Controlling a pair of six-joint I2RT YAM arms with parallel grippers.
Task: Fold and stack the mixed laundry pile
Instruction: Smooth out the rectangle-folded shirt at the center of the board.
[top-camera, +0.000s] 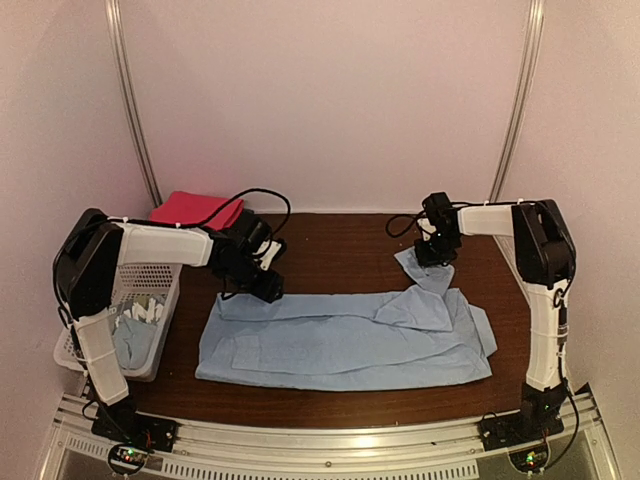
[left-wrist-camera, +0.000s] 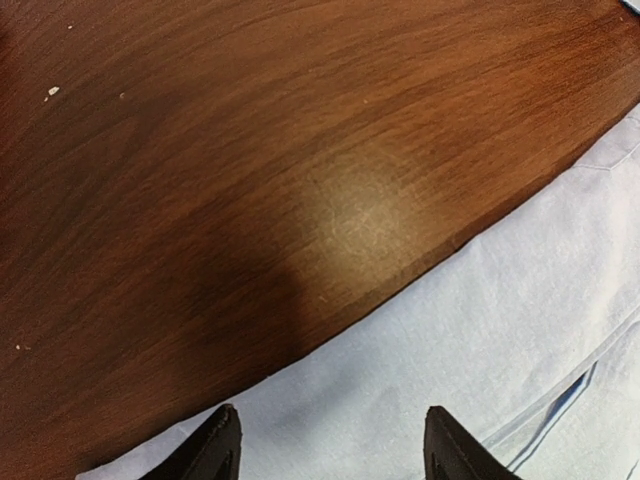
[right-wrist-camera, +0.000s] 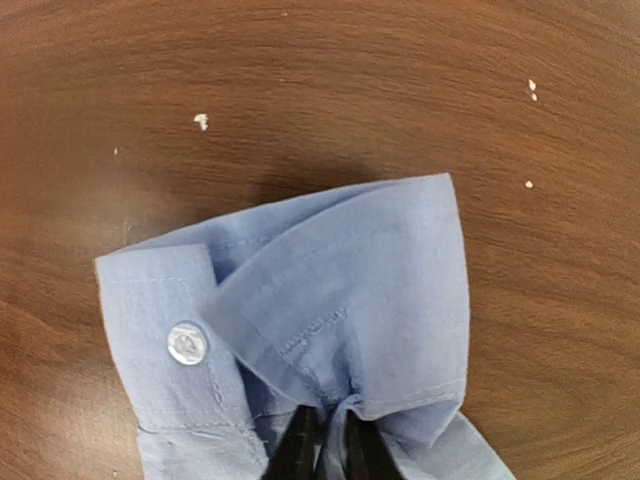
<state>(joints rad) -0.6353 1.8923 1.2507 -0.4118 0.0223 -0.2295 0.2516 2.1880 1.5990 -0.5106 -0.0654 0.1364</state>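
Our right tool has its two fingers pressed almost together, and they pinch a bunched fold of the cuff of the light blue shirt. The cuff fans out beyond the fingertips, doubled over on itself. One pale button shows on its left flap, and stitching runs along the hem. Under it we see the dark wood counter, dotted with a few white specks. From above, this tool sits at the far right end of the shirt, and the sleeve runs from it back to the shirt's body. We cannot tell whether the cuff is raised off the counter or rests on it.

Our left tool is spread wide, its dark fingers well apart with nothing gripped. Pale blue cloth fills the gap beneath them and bare counter lies beyond. We cannot tell whether the fingertips touch the cloth. In the top view this tool is at the shirt's far left corner.

The shirt lies spread across the middle of the counter, its long side running left to right. It is mostly flat, with creases and a folded layer toward the right end.

Just left of the shirt, at the counter's left edge, stands a white perforated basket, partly hidden by our left arm. In it lie more light blue garments. Beyond the basket, at the far left, a magenta cloth lies folded flat, apart from the shirt.
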